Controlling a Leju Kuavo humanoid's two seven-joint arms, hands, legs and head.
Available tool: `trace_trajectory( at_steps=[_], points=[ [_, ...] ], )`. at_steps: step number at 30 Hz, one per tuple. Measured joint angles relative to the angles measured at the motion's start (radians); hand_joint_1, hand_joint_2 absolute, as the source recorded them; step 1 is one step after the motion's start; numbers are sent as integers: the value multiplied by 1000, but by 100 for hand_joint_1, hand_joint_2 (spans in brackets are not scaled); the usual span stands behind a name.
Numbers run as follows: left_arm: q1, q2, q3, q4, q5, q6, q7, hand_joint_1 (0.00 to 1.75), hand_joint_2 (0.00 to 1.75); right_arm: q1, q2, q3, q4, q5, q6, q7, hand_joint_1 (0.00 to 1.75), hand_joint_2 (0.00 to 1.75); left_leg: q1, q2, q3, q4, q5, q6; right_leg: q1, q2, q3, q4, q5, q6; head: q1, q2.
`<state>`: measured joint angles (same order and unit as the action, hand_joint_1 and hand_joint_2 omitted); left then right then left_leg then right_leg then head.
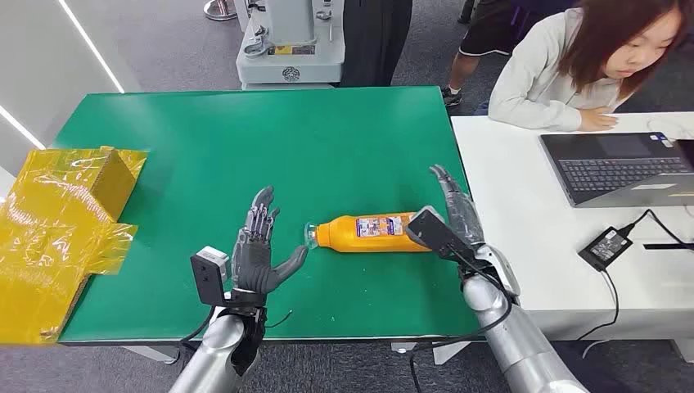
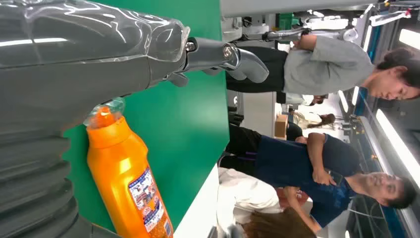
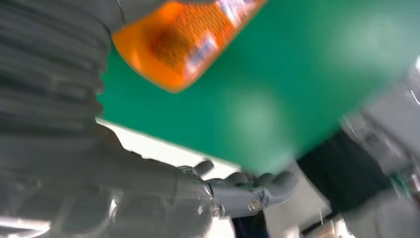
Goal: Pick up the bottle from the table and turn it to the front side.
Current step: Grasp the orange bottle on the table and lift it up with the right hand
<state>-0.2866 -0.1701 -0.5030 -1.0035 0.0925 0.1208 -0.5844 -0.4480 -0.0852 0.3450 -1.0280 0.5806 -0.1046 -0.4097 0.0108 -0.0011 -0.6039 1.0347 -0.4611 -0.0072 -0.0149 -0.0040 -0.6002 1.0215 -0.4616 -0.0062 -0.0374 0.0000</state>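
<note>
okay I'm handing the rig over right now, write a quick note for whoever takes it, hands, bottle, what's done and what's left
Left hand: open, fingers spread, above the green table just beside the cap end of the bottle, not gripping it.
Right hand: open, fingers straight, at the base end of the bottle; whether it touches cannot be told.
Orange bottle: lying on its side between the two hands, label partly facing up.
Done: both hands brought to the bottle's ends.
Left: grip the bottle, lift it, turn it to the front side.
</note>
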Motion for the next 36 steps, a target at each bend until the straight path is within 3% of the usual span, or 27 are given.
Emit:
trace_trajectory(
  at_steps=[6, 12, 28, 36],
  points=[
    [-15, -1, -5, 18, 0, -9, 0, 0, 175, -60, -4, 45, 72, 37, 103, 24, 0, 175, 0, 0, 0, 0, 0, 0, 0, 0, 0, 0, 0, 0, 0, 0],
    [-37, -5, -9, 34, 3, -7, 14, 0, 175, -194, 8, 120, 216, 56, 233, 25, 0, 175, 0, 0, 0, 0, 0, 0, 0, 0, 0, 1, 0, 0, 0, 0],
    [-31, 11, -9, 33, 4, 7, 19, 0, 175, -300, 61, 224, 358, 58, 257, 23, 0, 175, 0, -1, 0, 0, 1, -1, 0, -1, 0, 1, 0, 0, 0, 0],
    [-31, 12, -9, 33, 6, 7, 37, 0, 175, -327, 74, 278, 399, 93, 311, 105, 0, 175, 0, -1, 0, 0, 1, -1, 0, -1, 0, 1, 0, 0, 0, 0]
  ],
)
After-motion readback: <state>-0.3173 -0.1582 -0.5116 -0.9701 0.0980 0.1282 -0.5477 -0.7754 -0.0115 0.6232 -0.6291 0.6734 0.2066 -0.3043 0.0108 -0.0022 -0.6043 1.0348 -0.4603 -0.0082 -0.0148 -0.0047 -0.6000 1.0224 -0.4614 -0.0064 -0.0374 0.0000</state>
